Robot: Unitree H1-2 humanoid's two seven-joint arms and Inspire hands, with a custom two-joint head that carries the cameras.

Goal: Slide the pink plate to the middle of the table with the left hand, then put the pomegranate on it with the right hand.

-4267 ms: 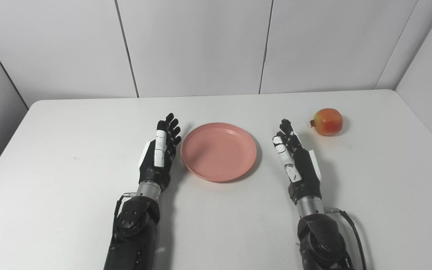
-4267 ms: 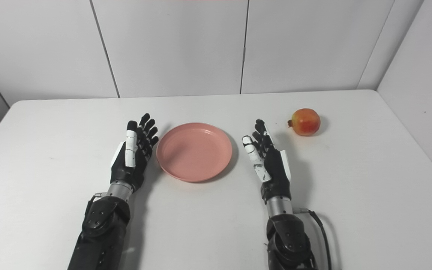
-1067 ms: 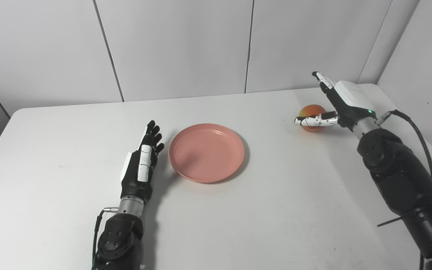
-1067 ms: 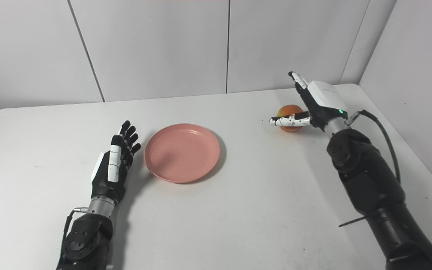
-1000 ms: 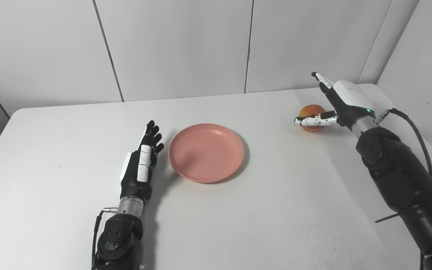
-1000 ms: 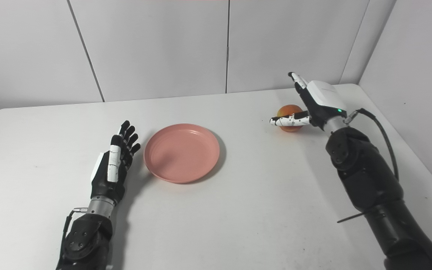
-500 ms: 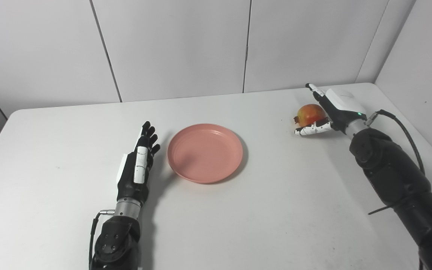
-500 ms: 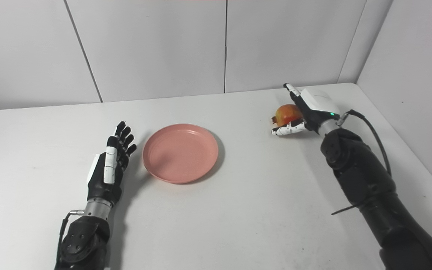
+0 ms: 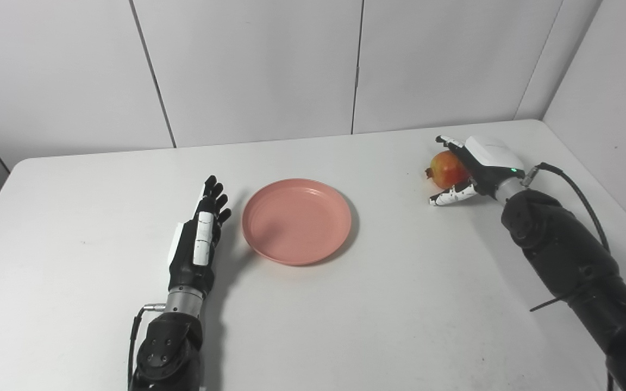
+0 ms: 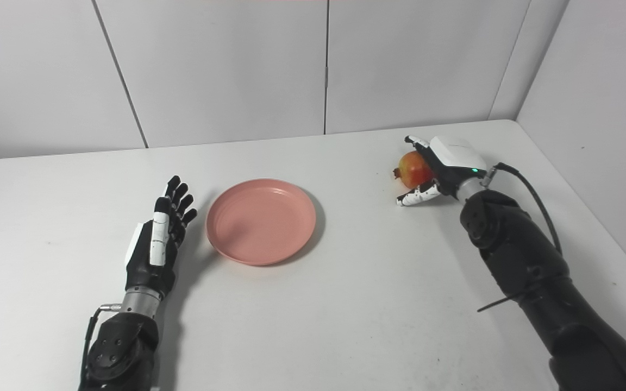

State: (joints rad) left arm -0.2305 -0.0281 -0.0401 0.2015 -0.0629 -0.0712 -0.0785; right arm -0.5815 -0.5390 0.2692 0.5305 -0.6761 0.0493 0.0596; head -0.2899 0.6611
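**Plate placed; fruit not yet lifted**

The pink plate [image 9: 296, 221] sits mid-table. My left hand [image 9: 196, 244] is held on edge beside it, fingers extended, empty. My right hand [image 9: 468, 171] cups the pomegranate [image 9: 445, 169] near the far right corner, thumb splayed, grip unclosed. Remaining: grasp, carry, set down.
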